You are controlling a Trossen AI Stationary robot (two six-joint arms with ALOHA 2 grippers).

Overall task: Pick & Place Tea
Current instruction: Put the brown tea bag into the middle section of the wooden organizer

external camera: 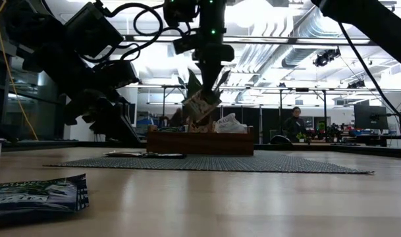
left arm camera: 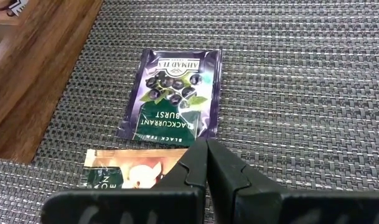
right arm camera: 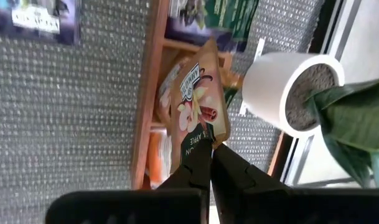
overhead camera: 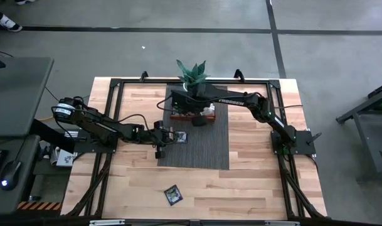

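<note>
Grey mat (overhead camera: 203,147): right gripper (right arm camera: 209,148) clamping a tan sachet (right arm camera: 198,99) over the tray (external camera: 200,141); left gripper (left arm camera: 206,144) hovering, fingers together, beside a purple sachet (left arm camera: 172,94).

This is a big lab or workshop: a wooden table (overhead camera: 253,182) stands on a gray concrete floor (overhead camera: 178,53), with ceiling pipes (external camera: 292,39), computer screens (external camera: 370,117) and a person (external camera: 294,124) behind.

Low view. Right tool (external camera: 211,82) holds a tan sachet (external camera: 201,105) above the wooden tray (external camera: 200,141); a dark sachet (external camera: 37,194) lies on the table (external camera: 253,204) nearby; left tool (external camera: 114,125) near the mat (external camera: 253,163).
</note>
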